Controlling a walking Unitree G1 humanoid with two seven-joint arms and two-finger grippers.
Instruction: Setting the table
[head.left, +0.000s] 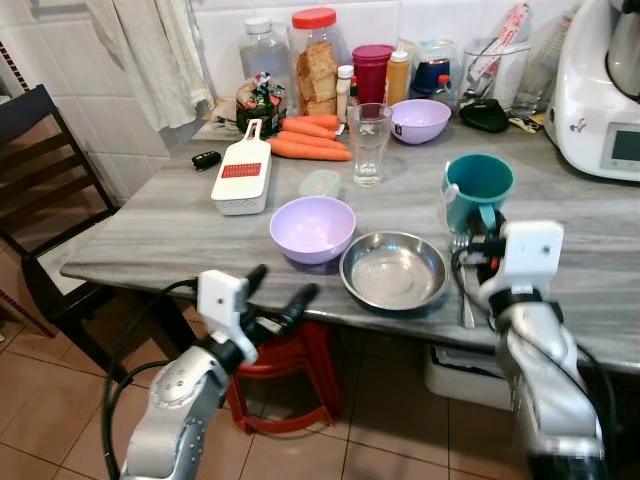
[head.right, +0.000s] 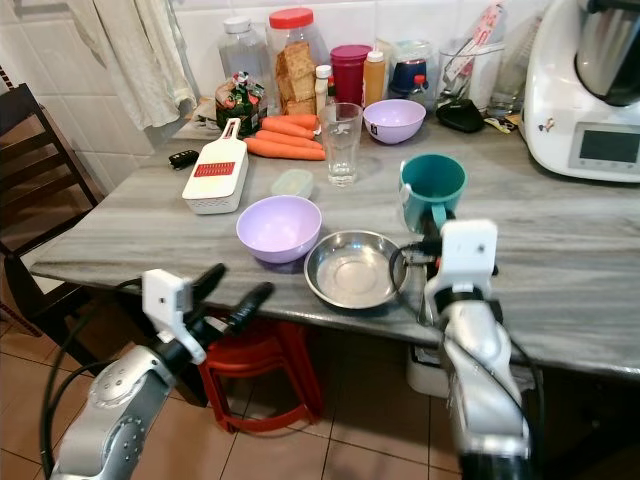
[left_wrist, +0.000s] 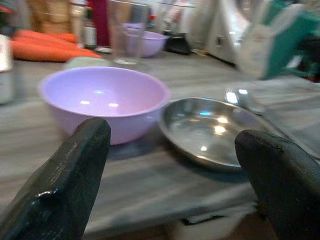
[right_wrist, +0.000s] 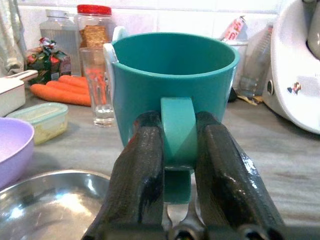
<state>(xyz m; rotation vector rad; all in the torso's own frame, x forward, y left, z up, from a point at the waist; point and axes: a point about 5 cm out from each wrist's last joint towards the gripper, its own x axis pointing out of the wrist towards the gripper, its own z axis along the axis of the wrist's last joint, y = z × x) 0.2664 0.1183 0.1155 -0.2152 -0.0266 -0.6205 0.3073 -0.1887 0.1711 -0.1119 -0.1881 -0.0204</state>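
We see a grey wood-grain tabletop (head.left: 180, 235) set against a white tiled wall, with a dark wooden chair (head.left: 35, 180) at its left end and a red plastic stool (head.left: 290, 375) beneath its front edge. At the far right stands a large white kitchen machine (head.left: 600, 95). Along the back we make out a red-lidded clear jar of crackers (head.left: 317, 62), a maroon plastic canister (head.left: 372, 72) and a small lilac bowl (head.left: 420, 120). Nearer the middle lie orange carrots (head.left: 308, 138), a white rectangular grater with a red panel (head.left: 243, 172) and a tall clear drinking glass (head.left: 369, 143).

Toward the front edge, a lilac plastic bowl (head.left: 312, 228) stands just beside a shallow round steel plate (head.left: 393, 270), the bowl to its left. A teal plastic mug (head.left: 478, 190) is held above the tabletop behind and to the right of the plate, and a steel fork (head.left: 465, 295) lies to the right of the plate.

Our right gripper (right_wrist: 179, 150) is clamped on the mug's handle, one black finger on each side. Our left gripper (head.left: 280, 292) hovers below the front edge, fingers spread wide and holding nothing, pointing toward the lilac bowl and the plate.
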